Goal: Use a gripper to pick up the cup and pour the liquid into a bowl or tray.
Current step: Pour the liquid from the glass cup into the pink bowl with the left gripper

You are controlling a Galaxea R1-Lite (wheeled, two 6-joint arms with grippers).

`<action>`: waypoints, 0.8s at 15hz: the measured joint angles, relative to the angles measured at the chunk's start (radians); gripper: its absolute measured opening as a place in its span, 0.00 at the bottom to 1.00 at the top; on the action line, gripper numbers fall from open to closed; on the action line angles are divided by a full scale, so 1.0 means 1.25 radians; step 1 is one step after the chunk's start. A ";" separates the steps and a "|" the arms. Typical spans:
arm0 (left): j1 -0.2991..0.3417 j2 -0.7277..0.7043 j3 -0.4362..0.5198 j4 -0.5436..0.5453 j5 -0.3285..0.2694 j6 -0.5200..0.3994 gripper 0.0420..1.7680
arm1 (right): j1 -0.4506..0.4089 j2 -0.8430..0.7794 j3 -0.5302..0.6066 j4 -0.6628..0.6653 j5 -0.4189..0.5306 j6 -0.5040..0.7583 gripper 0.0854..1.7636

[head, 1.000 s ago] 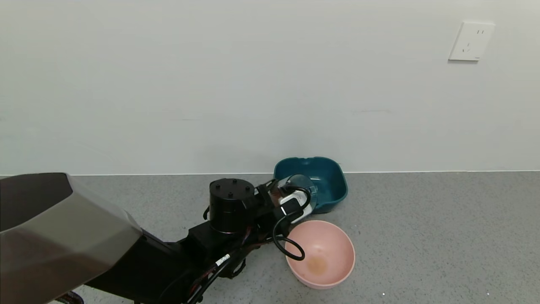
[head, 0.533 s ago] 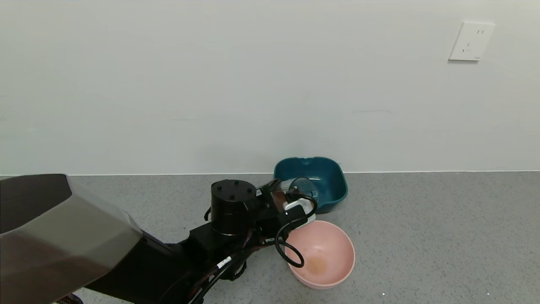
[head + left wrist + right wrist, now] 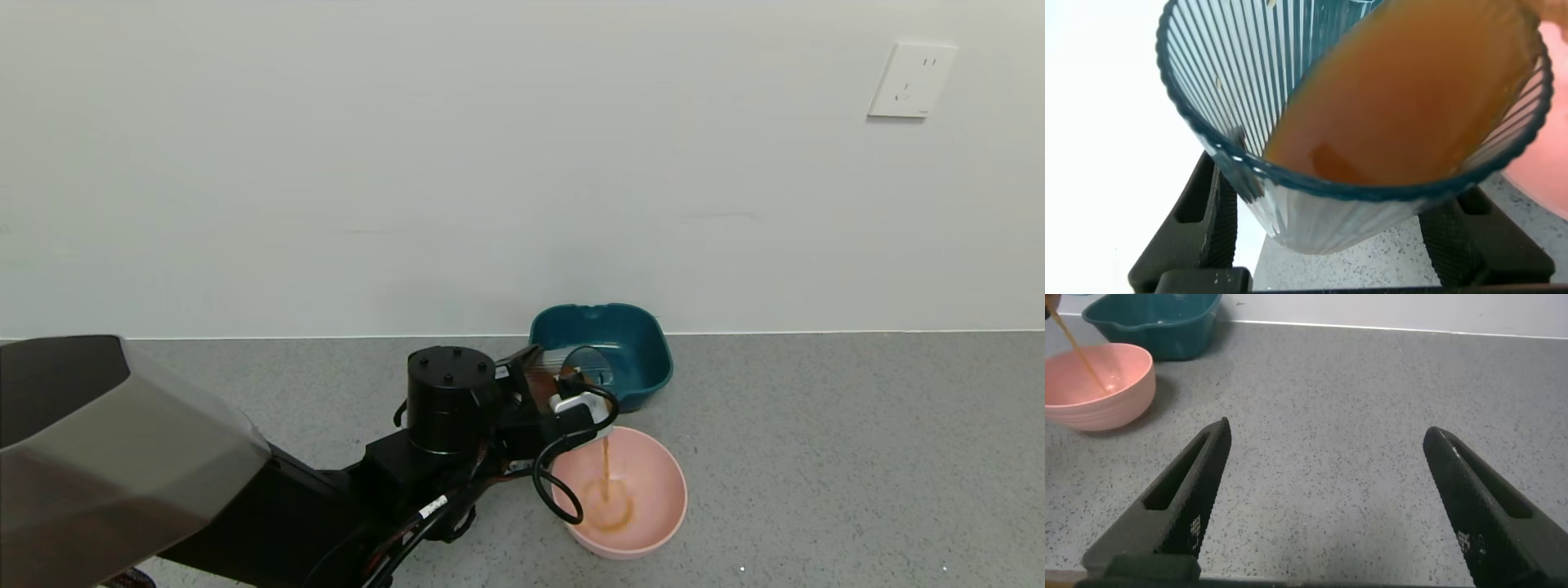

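Observation:
My left gripper (image 3: 563, 388) is shut on the ribbed blue-grey cup (image 3: 581, 367) and holds it tipped over the pink bowl (image 3: 653, 498). A thin orange stream of liquid (image 3: 605, 465) falls from the cup into the bowl and pools at its bottom. In the left wrist view the cup (image 3: 1315, 212) fills the frame between the black fingers (image 3: 1200, 220), with orange liquid (image 3: 1413, 98) lying against its lower side. The right gripper (image 3: 1327, 498) is open and empty above bare counter; the bowl (image 3: 1118, 396) and the stream (image 3: 1078, 347) show far off in its view.
A dark teal square basin (image 3: 637, 343) stands just behind the cup, against the white wall; it also shows in the right wrist view (image 3: 1159, 327). Loose black cables (image 3: 555, 482) hang beside the bowl's near-left rim. Grey speckled counter (image 3: 816, 457) stretches to the right.
The cup has tipped further over the pink bowl and liquid now streams out; the orange pool in the bowl has grown. The arm stays in nearly the same place.

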 joint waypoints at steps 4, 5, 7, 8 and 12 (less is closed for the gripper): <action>-0.001 0.000 -0.005 0.000 0.003 0.046 0.71 | 0.000 0.000 0.000 0.000 0.000 0.000 0.97; -0.002 0.000 -0.006 0.000 0.003 0.060 0.71 | 0.000 0.000 0.000 0.000 0.000 0.000 0.97; -0.002 0.000 -0.004 0.000 0.003 0.077 0.71 | 0.000 0.000 0.000 0.000 0.000 0.000 0.97; -0.002 0.000 -0.001 0.000 0.002 0.082 0.71 | 0.000 0.000 0.000 0.000 0.000 0.000 0.97; -0.001 -0.003 0.003 0.000 0.003 0.100 0.71 | 0.000 0.000 0.000 0.000 0.000 0.000 0.97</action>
